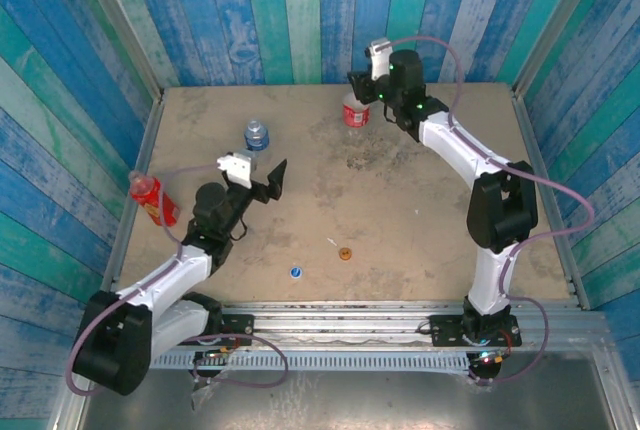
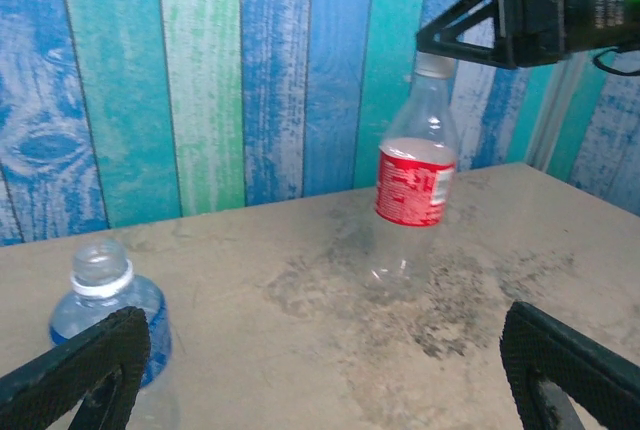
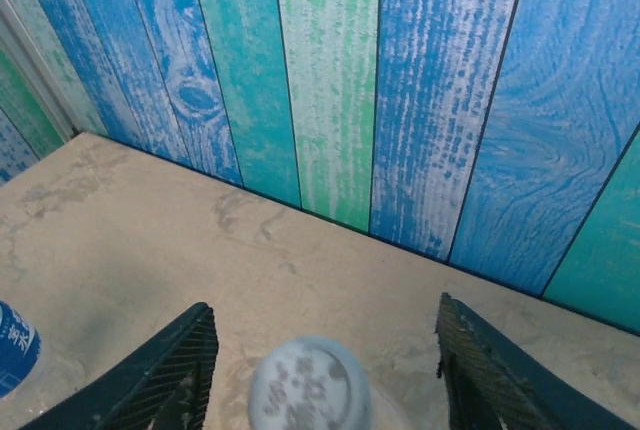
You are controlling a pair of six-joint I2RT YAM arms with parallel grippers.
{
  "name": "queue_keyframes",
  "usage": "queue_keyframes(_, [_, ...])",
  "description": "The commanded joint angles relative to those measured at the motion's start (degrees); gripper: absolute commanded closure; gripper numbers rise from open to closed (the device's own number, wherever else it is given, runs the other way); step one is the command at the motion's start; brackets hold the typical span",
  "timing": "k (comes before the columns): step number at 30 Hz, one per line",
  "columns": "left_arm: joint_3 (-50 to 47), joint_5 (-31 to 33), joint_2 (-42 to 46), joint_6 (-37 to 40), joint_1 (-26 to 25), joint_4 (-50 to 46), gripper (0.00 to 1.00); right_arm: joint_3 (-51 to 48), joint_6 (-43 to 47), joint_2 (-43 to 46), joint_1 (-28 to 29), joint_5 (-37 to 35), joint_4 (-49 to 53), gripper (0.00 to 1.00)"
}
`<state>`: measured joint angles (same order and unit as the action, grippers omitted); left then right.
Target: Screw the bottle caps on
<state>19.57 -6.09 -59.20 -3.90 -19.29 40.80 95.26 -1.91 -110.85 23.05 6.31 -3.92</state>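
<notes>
A clear bottle with a red label (image 1: 356, 112) stands at the back of the table. A white cap (image 3: 310, 386) sits on its neck (image 2: 435, 65). My right gripper (image 1: 362, 93) hovers over that cap, open, its fingers (image 3: 150, 375) apart from it on both sides. The shorter blue-label bottle (image 1: 257, 135) stands uncapped at the left (image 2: 103, 295). At the table's left edge stands the red bottle (image 1: 153, 200). A blue cap (image 1: 296, 271) and an orange cap (image 1: 345, 253) rest near the front. My left gripper (image 1: 262, 175) is open and empty, facing both clear bottles (image 2: 320, 390).
A thin white scrap (image 1: 331, 241) lies beside the orange cap. Blue and green plank walls (image 1: 300, 10) close in the back and sides of the table. A metal rail (image 1: 350, 310) runs along the front edge.
</notes>
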Motion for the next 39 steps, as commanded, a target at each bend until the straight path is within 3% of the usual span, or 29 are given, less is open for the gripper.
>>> queue_keyframes(1, [2.0,0.1,-1.3,-0.49,1.94,-0.69,0.06,0.52,1.43,2.39,-0.37,0.47,0.5,0.36])
queue_keyframes(9, [5.83,2.41,-7.63,-0.41,7.92,1.33,0.06,-7.51,3.11,11.05,-0.37,3.47,-3.25,0.13])
queue_keyframes(12, [9.16,3.82,-12.11,-0.63,9.2,1.4,0.06,-11.74,3.58,15.03,-0.13,6.21,-3.57,0.09])
queue_keyframes(17, [16.51,4.07,-20.35,0.02,10.19,-1.23,0.06,-18.78,4.45,21.04,0.63,7.82,-3.55,0.08])
queue_keyframes(24, [30.12,4.27,-31.67,-0.12,10.61,-17.04,0.06,-24.29,6.42,26.52,0.68,6.67,-2.35,0.08])
queue_keyframes(29, [34.63,2.44,-36.48,-0.07,10.51,-21.78,0.06,-24.76,7.1,27.35,0.69,7.11,-1.79,0.08])
queue_keyframes(37, [40.06,4.51,-41.91,-0.41,10.6,-29.7,0.01,-24.62,6.83,26.82,0.72,7.93,-1.61,0.08])
queue_keyframes(39, [40.91,4.69,-42.72,-0.33,10.66,-31.14,0.11,-24.57,6.83,26.83,0.69,8.01,-1.61,0.08])
